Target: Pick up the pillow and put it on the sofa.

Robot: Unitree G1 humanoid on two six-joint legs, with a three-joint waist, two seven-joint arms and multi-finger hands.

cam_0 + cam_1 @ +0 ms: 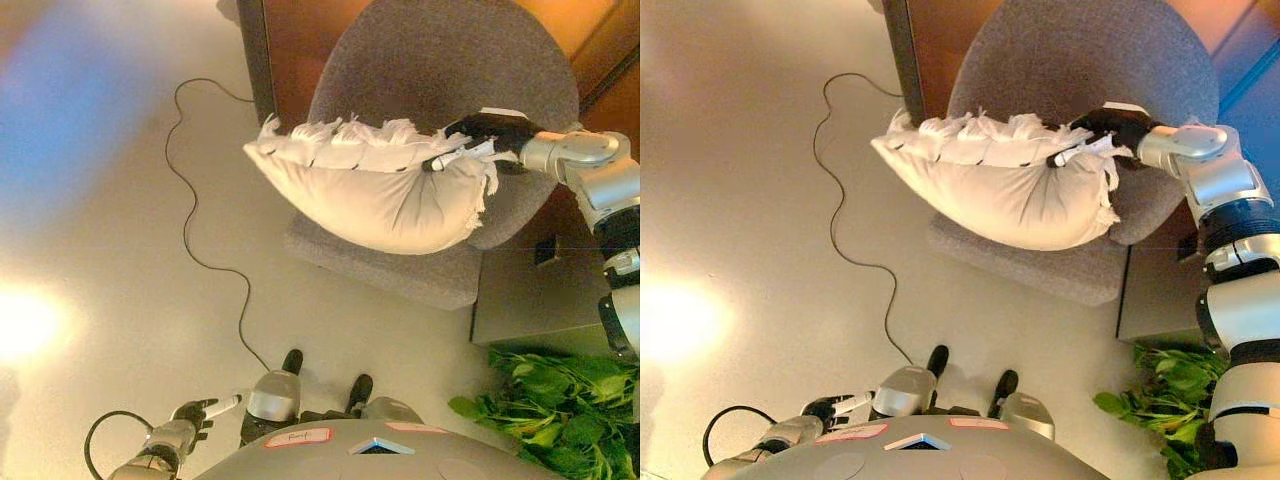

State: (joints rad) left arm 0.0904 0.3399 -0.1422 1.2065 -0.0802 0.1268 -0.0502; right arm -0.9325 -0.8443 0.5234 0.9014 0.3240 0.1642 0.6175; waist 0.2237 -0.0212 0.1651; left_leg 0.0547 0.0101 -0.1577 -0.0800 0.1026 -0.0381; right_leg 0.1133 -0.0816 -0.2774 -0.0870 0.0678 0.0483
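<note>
1. Cream-white fabric pillow with a frilled edge (375, 190): suspended over the grey upholstered round-backed sofa chair (440, 60), hanging in front of its backrest and above the seat cushion; contact with the seat not discernible.
2. Right hand (478, 140): clenched on the frilled upper edge of the pillow near its right end, arm entering from the right.
3. Left hand (195, 412): low at the lower left, well apart from the pillow, fingers loosely extended and holding nothing.
4. Step in hand, as judged: lowering the pillow onto the seat. Best done by bringing the sagging left end down over the cushion, not past its front edge, then releasing only once the weight rested on the seat.
5. Risk, as judged: single-edge grasp, so a tilted pillow likely to slide toward the pale floor (120, 250).
6. Green leafy plant (560, 405): lower right, clear of the work.
</note>
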